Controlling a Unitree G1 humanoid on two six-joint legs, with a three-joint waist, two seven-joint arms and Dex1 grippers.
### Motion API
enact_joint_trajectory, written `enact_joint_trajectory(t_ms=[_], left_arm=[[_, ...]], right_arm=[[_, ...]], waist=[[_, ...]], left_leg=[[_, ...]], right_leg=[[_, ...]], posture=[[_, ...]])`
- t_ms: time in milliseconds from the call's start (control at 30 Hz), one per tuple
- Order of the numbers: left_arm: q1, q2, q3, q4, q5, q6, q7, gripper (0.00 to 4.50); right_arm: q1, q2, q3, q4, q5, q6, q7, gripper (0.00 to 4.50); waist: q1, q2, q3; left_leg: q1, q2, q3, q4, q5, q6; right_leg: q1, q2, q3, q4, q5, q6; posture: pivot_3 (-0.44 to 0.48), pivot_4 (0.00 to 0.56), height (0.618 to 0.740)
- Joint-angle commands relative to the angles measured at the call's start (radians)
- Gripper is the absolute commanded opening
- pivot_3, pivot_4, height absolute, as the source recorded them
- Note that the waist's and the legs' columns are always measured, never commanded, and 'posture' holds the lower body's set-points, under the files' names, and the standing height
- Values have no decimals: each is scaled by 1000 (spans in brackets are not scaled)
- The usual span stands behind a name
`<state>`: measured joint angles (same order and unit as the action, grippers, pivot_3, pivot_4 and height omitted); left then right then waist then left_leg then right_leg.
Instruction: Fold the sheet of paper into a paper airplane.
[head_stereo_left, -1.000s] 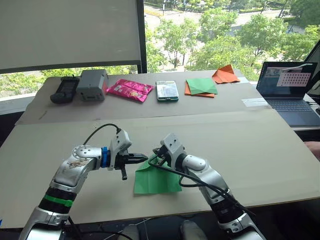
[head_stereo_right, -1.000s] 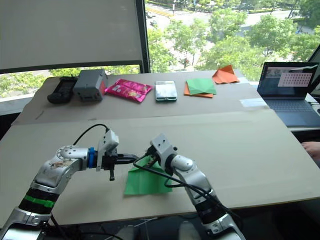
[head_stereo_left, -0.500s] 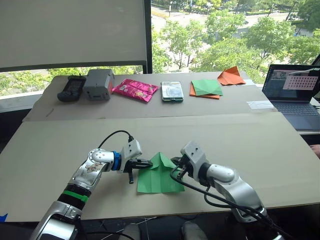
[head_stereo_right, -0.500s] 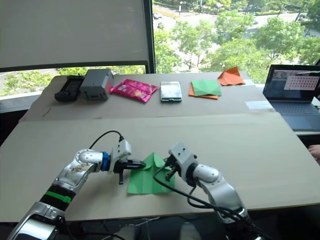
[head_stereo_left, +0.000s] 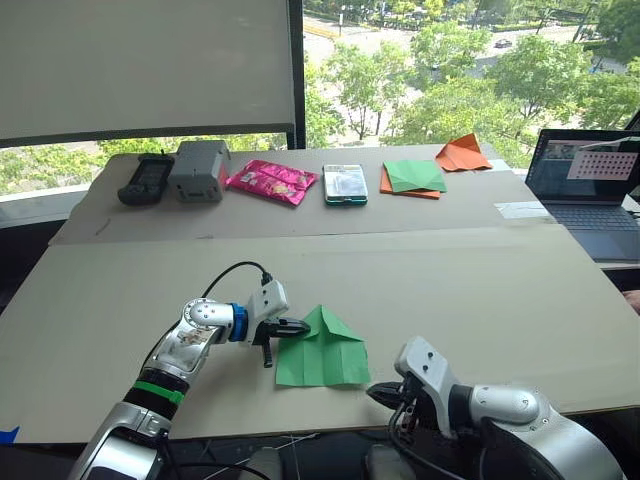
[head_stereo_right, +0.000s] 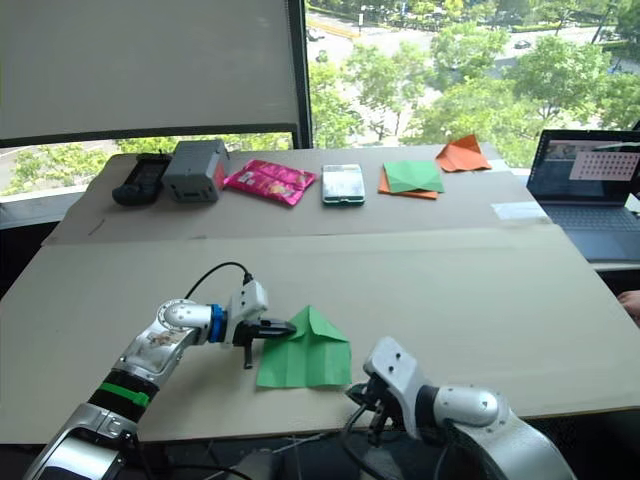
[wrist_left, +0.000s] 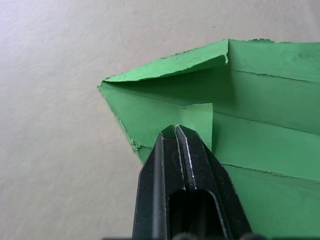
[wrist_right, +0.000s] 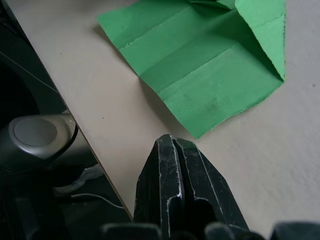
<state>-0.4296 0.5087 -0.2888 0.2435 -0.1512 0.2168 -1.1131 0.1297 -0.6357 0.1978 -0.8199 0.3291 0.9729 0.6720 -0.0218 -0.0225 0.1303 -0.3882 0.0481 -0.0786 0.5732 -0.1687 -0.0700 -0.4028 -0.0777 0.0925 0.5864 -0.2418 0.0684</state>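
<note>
The sheet of paper (head_stereo_left: 322, 352) is bright green and lies flat near the table's front edge. Its two far corners are folded in to a point (wrist_left: 165, 95). My left gripper (head_stereo_left: 302, 327) is shut, and its tips (wrist_left: 176, 130) rest on the folded flap at the paper's left side. My right gripper (head_stereo_left: 378, 392) is shut too (wrist_right: 170, 139). It holds nothing and hovers at the table's front edge, just off the paper's near right corner (wrist_right: 200, 131).
Along the back stand a black device (head_stereo_left: 145, 180), a grey box (head_stereo_left: 200, 168), a pink packet (head_stereo_left: 272, 180), a small clear-lidded case, a green sheet on orange paper (head_stereo_left: 412, 177) and folded orange paper (head_stereo_left: 462, 152). A laptop (head_stereo_left: 590, 190) sits at the right.
My right gripper has let go of the paper's top and drawn back to the table's front edge. The left gripper stays at the paper's left side, and the paper now lies flat.
</note>
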Motion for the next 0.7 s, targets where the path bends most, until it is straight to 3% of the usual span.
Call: enact_joint_trajectory(t_ms=[33, 333, 700], left_arm=[[29, 3, -38, 26, 45, 17, 0, 22], [15, 12, -34, 37, 47, 14, -9, 22], [6, 21, -38, 51, 54, 2, -24, 22]], right_arm=[[-12, 36, 24, 11, -1, -15, -52, 0], [35, 76, 33, 59, -22, -53, -142, 0], [199, 190, -17, 143, -87, -282, -283, 0]], waist=[[0, 0, 0], [3, 0, 0], [2, 0, -1]], left_leg=[[0, 0, 0, 0, 0, 0], [-1, 1, 0, 0, 0, 0], [-1, 1, 0, 0, 0, 0]], right_leg=[[0, 0, 0, -1, 0, 0], [1, 0, -1, -6, 0, 0], [1, -1, -1, -7, 0, 0]], posture=[[0, 150, 732], [0, 150, 732], [0, 150, 732]])
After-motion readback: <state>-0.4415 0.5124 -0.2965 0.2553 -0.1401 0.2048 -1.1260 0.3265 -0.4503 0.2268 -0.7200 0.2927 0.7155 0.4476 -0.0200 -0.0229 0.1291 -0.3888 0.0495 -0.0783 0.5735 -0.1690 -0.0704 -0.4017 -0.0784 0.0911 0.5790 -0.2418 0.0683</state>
